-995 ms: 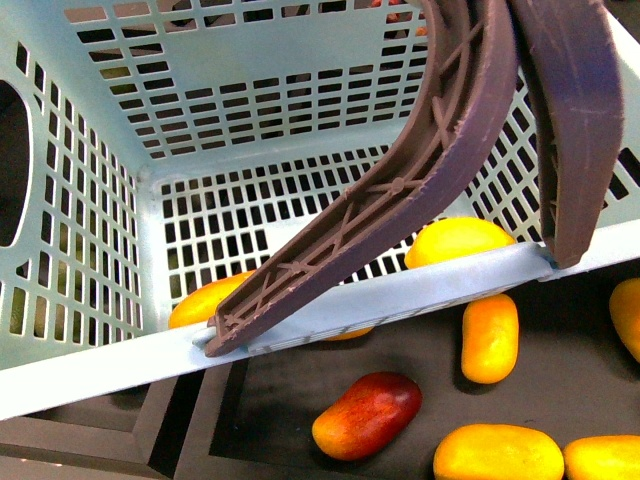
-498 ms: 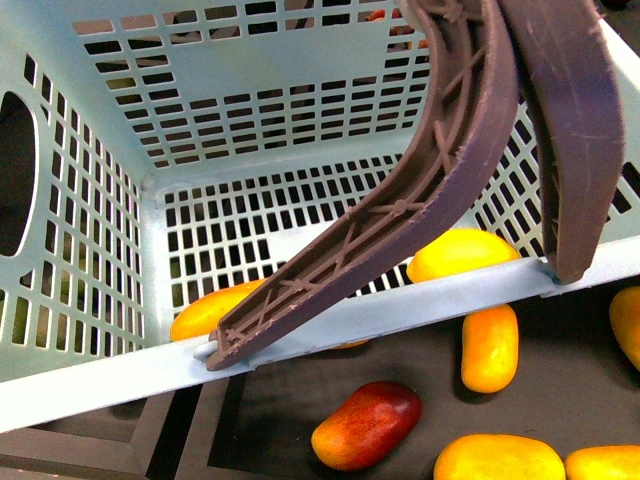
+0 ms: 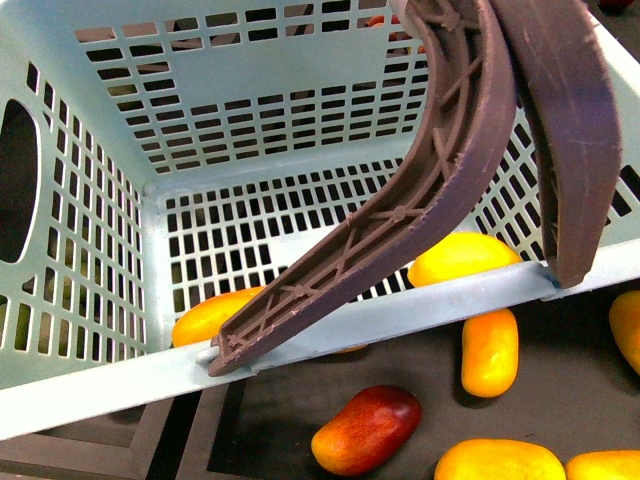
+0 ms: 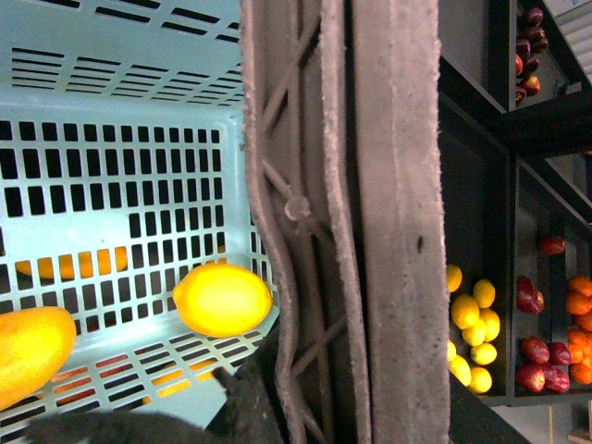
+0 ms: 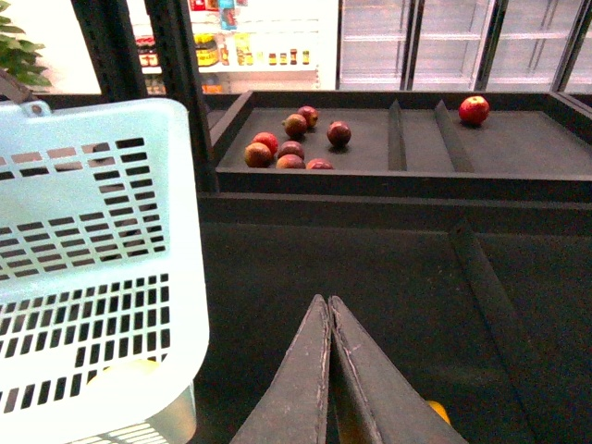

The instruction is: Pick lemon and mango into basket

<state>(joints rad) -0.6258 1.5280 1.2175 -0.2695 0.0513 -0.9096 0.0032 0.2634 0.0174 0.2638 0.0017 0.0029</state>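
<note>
The basket (image 3: 300,170) rim and two brown handles (image 3: 440,180) half hide one lemon (image 3: 462,257) and one mango (image 3: 215,315) inside; right hand (image 5: 326,310) closed, empty; left hand's state I cannot tell.

The 2 brown handles (image 3: 470,150) arch across the basket (image 3: 120,130) mouth at its right side; left of them the opening is unobstructed.
</note>
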